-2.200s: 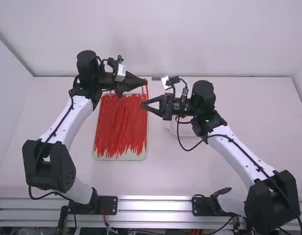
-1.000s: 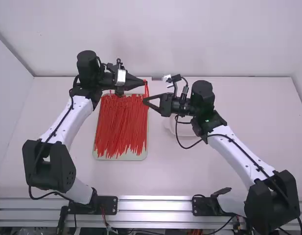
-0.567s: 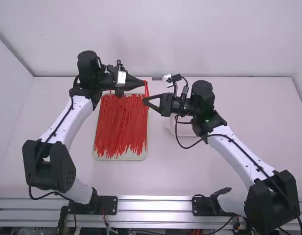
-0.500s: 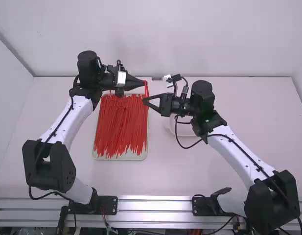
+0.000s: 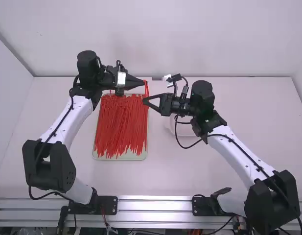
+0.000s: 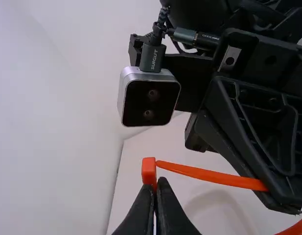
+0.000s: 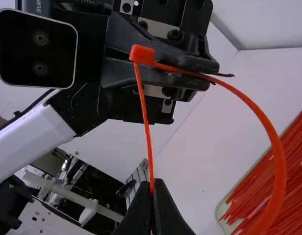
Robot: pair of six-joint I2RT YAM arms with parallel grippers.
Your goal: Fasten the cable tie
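A red cable tie (image 5: 147, 89) is held in the air between both grippers, above the far end of the board of ties. My left gripper (image 5: 142, 83) is shut on the tie's square head (image 6: 149, 167). My right gripper (image 5: 144, 100) sits just below and in front of it, shut on the thin tail (image 7: 146, 122), which runs straight up to the head (image 7: 141, 53). The rest of the strap (image 7: 268, 132) bends away from the head in a wide loop. Whether the tail passes through the head I cannot tell.
A pale board (image 5: 145, 155) carrying many red cable ties (image 5: 120, 125) lies on the white table under the grippers. A white container (image 5: 171, 126) stands below the right arm's wrist. White walls close the table at the back and left.
Compared with 2.2 s ago, my right gripper has shifted only slightly. Over the last second nothing has visibly moved.
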